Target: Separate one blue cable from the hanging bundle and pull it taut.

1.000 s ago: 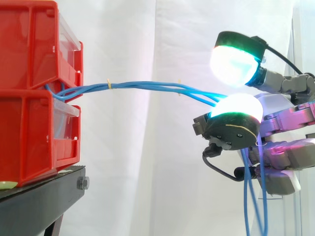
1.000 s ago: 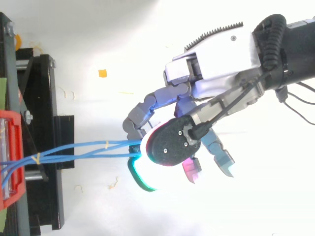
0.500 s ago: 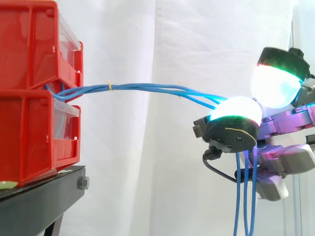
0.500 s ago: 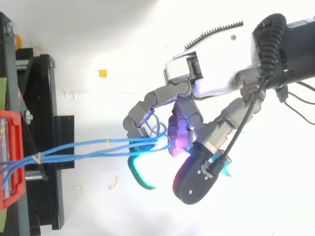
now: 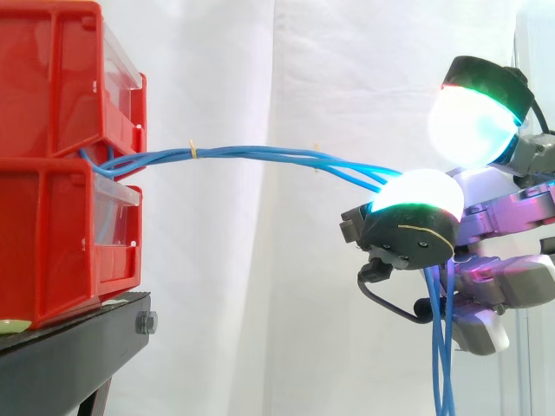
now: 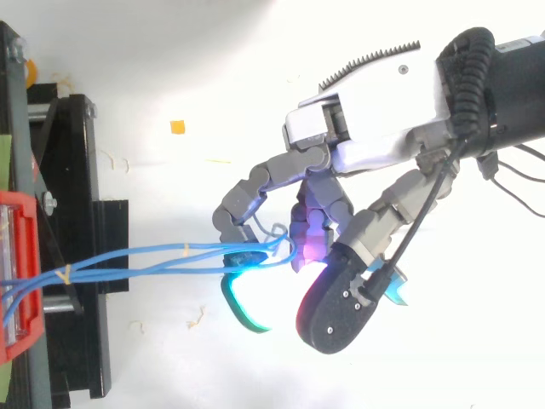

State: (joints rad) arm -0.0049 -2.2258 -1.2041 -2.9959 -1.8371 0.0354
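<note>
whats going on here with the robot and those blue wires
A robot hand is working on a bundle of blue cables that comes out from between the stacked red bins. The cables run across in a slight upward arch to a curled finger, hook over it and hang down behind it. Several cables are hooked together, so no single one is separated yet. Another fingertip is raised above them.

White curtain (image 5: 260, 260) (faint folds), black stand (image 5: 61, 364)
</note>
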